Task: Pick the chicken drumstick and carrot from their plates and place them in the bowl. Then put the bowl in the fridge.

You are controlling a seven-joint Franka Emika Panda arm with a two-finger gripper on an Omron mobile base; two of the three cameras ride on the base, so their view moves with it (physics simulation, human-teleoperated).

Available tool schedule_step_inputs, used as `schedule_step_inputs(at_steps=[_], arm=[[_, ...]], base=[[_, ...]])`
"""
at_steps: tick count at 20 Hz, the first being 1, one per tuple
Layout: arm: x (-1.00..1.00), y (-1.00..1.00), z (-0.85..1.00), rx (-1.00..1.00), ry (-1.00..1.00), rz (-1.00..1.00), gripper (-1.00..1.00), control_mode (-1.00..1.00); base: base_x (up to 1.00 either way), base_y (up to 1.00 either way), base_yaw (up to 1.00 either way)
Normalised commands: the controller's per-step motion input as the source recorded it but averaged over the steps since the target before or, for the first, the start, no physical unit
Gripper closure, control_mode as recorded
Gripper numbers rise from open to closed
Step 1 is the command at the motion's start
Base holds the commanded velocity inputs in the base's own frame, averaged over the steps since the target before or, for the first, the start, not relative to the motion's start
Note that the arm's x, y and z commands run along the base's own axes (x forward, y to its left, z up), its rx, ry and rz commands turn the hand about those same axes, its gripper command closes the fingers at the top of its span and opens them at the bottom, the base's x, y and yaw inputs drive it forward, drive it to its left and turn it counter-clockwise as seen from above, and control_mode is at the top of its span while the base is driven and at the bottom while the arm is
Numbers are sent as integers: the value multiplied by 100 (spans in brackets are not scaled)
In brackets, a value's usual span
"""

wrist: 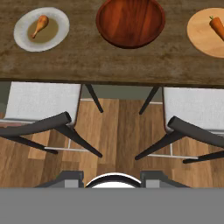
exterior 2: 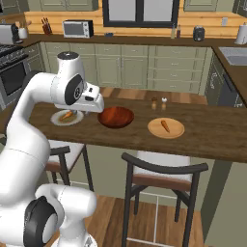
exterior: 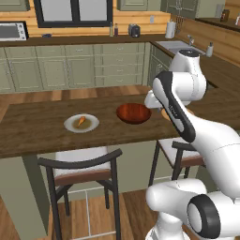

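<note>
**Drumstick and carrot lie on their plates, bowl empty between them**

The chicken drumstick lies on the pale grey-white plate at one end of the dark wooden counter. The carrot lies on the tan plate toward the other end, tip pointing outward. Between the two plates stands the reddish-brown bowl, apart from both and with nothing in it.

In the right base view the same row shows: grey-white plate with the drumstick, bowl, tan plate with the carrot. Two small shakers stand just behind, between the bowl and the tan plate.

In the left base view the grey-white plate and the bowl show clearly, while the arm covers most of the tan plate.

Two dark-framed chairs with pale seats stand tucked at the near edge of the counter.

The gripper hangs above the floor in front of the counter, looking down on the chairs and the counter. Its fingertips stand apart with nothing between them, so the jaws are open and hold nothing.
</note>
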Motion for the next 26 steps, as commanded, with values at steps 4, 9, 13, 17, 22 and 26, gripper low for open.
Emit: schedule_step_inputs(at_steps=[4,9,13,17,22,26], arm=[[0,0,0,0,0,0,-100,100],[0,0,0,0,0,0,-100,100],[0,0,0,0,0,0,-100,100],[0,0,0,0,0,0,-100,100],[0,0,0,0,0,0,-100,100],[0,0,0,0,0,0,-100,100]], base=[[0,0,0],[39,0,0],[59,-22,0],[53,-37,0],[84,-23,0],[33,-1,0]])
